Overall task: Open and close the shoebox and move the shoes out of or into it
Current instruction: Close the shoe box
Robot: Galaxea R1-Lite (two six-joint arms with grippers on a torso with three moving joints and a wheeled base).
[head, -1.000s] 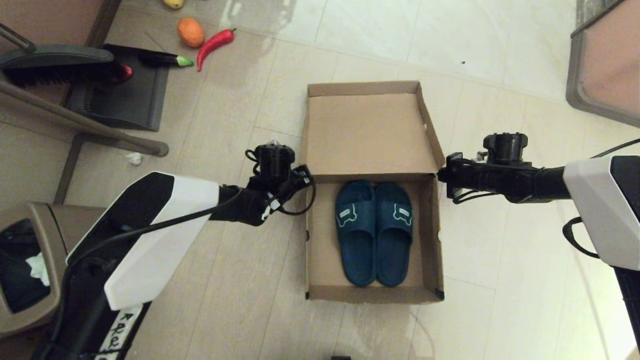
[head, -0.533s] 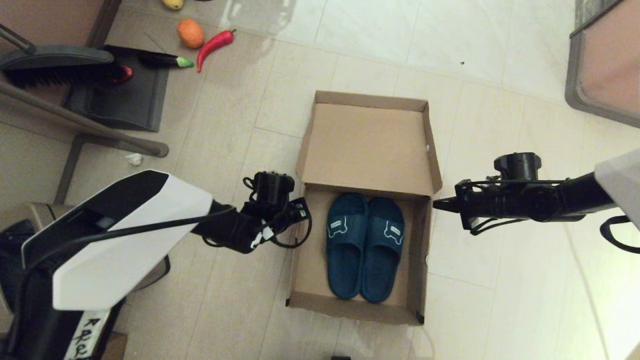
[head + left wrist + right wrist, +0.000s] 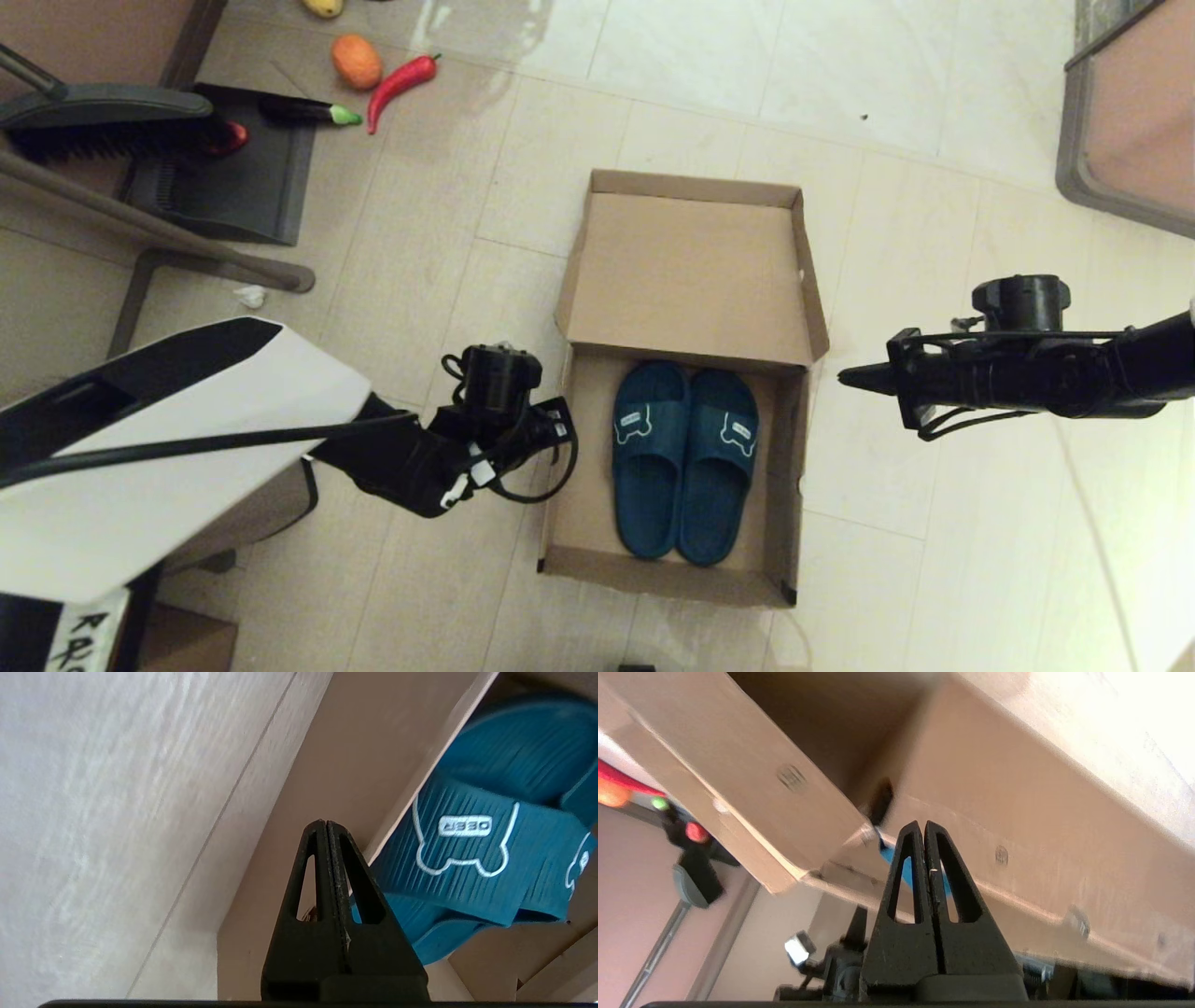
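Observation:
The brown cardboard shoebox (image 3: 653,579) lies open on the floor, its lid (image 3: 691,271) folded back on the far side. Two dark blue slide sandals (image 3: 686,467) with white outline logos lie side by side inside. My left gripper (image 3: 560,422) is shut, just outside the box's left wall; in the left wrist view its tips (image 3: 325,823) are over that wall (image 3: 336,756), with a sandal (image 3: 467,858) beyond. My right gripper (image 3: 845,376) is shut and empty, a little off the box's right side; the right wrist view shows its tips (image 3: 923,823) before the outer wall (image 3: 1041,826).
A dustpan (image 3: 233,177) and brush (image 3: 103,121) lie at the far left. Near them are a toy chili (image 3: 400,86), an orange piece (image 3: 357,61) and an eggplant (image 3: 308,112). A framed panel (image 3: 1130,121) stands at the far right. Bare tiled floor surrounds the box.
The lid is still open and the box has shifted slightly. My right gripper has drawn away to the right from the box's corner. My left arm has come back toward me.

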